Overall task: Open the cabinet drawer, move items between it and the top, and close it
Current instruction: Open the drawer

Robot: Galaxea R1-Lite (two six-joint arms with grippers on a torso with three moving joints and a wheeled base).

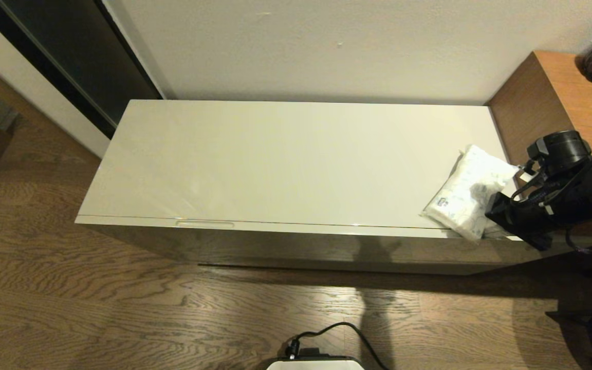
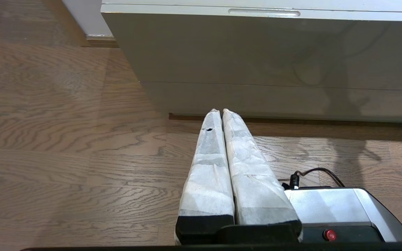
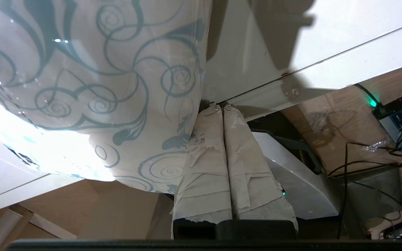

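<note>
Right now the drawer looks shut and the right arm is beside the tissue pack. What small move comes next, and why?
Probably draw the right gripper toward the front to pull the drawer open. Its fingers are pressed together beside the pack at the front edge of the top, holding nothing. The cabinet drawer is closed, and the left gripper hangs shut well above the floor.

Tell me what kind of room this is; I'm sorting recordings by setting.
Probably a home or hotel room: wood-plank floor, a long low glossy cream cabinet against a plain wall, with a tissue pack on top and a brown wooden side cabinet beside it.
</note>
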